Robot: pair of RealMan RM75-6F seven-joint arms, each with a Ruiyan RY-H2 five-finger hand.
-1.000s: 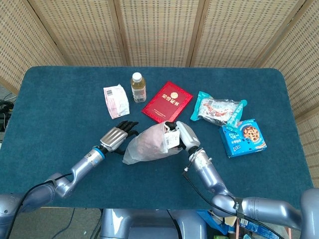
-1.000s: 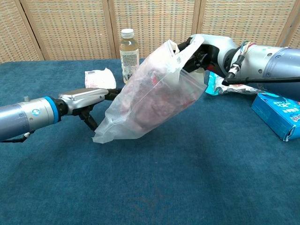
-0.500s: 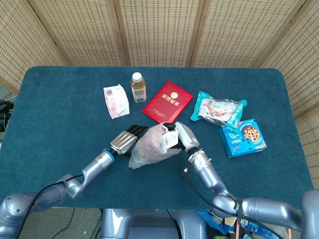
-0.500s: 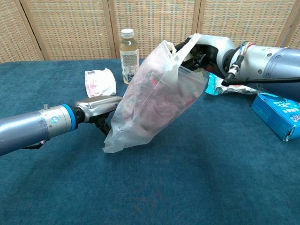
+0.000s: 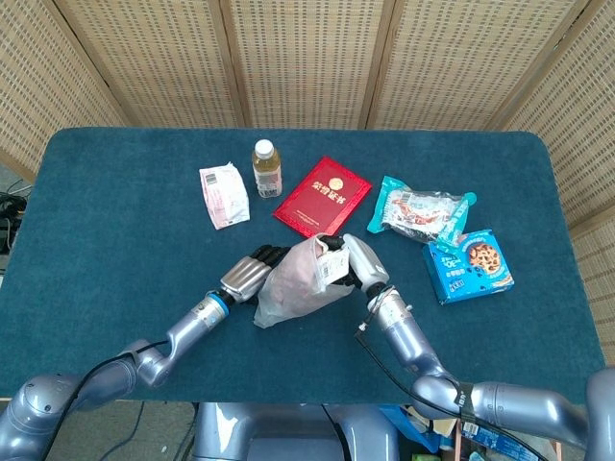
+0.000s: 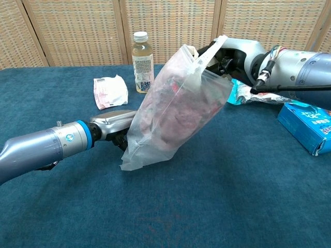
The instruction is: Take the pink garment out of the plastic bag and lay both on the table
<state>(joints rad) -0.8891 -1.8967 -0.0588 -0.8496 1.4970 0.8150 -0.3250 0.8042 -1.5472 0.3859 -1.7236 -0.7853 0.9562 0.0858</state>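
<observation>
A clear plastic bag (image 5: 298, 280) (image 6: 170, 111) hangs tilted above the blue table (image 5: 115, 211), its lower corner near the cloth. The pink garment (image 6: 173, 106) shows through the bag's wall. My right hand (image 5: 352, 261) (image 6: 232, 51) grips the bag's top by its handle and holds it up. My left hand (image 5: 252, 273) (image 6: 115, 123) lies flat behind the bag's lower left side, partly hidden by it in the chest view. Whether its fingers touch the bag I cannot tell; nothing is held in it.
Behind the bag stand a drink bottle (image 5: 266, 169) (image 6: 141, 62), a white-pink packet (image 5: 223, 195) (image 6: 110, 91) and a red booklet (image 5: 323, 196). To the right lie a teal snack bag (image 5: 421, 211) and a blue biscuit box (image 5: 469, 265) (image 6: 307, 124).
My left hand has slid right, in against the bag's lower side. The bag has swung more upright, its lower corner moving right. My right hand keeps its hold.
</observation>
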